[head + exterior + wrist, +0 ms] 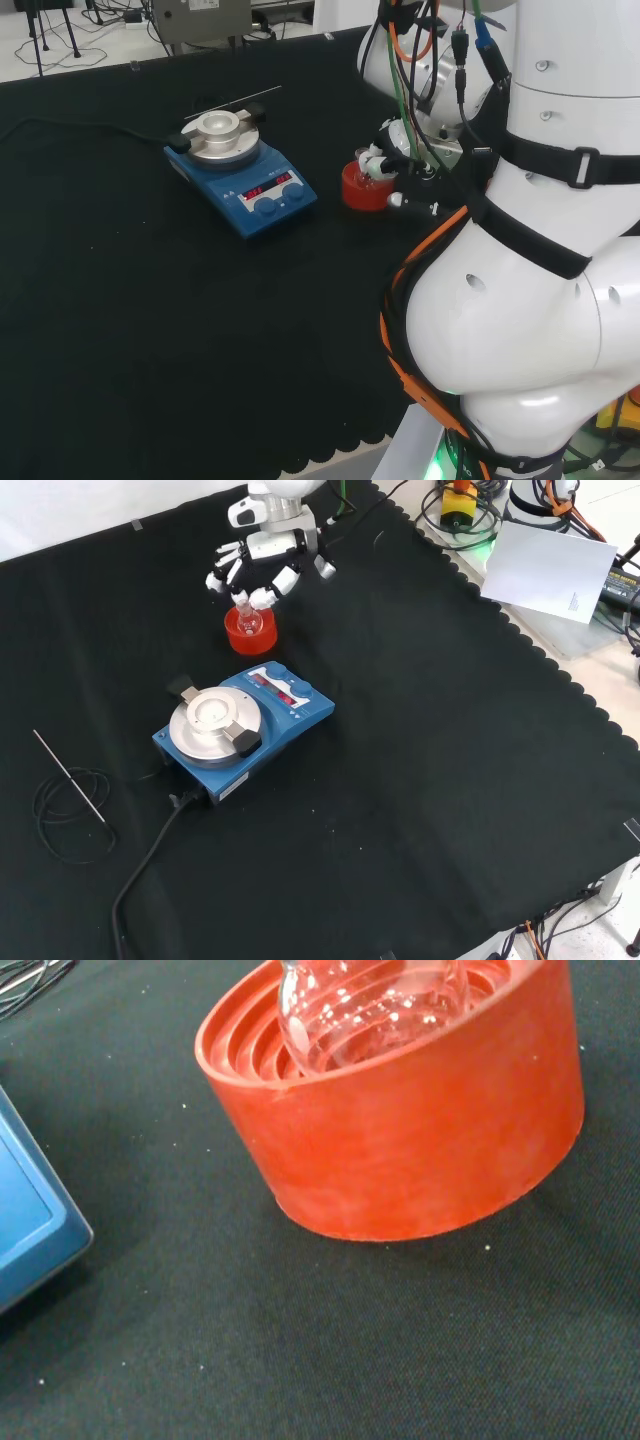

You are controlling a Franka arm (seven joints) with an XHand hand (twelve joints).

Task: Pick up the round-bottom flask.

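Down at the flask [247, 619], the hand [262, 565] has its fingers [222, 577] closed round the neck. Seen from the front, the flask sits at 12 o'clock from the hotplate [243, 727], nested in a red stand [250, 636] whose ribbed steps keep its round bottom from rolling. Clear, smooth glass catches highlights in the wrist view; the stand looks matte and rubbery on black cloth [420, 780].

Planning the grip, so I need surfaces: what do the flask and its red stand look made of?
Round-bottom flask: clear glass by its look, glossy, with bright highlights. Red stand: matte, ribbed inside, likely rubber or soft plastic; the look leaves that open.
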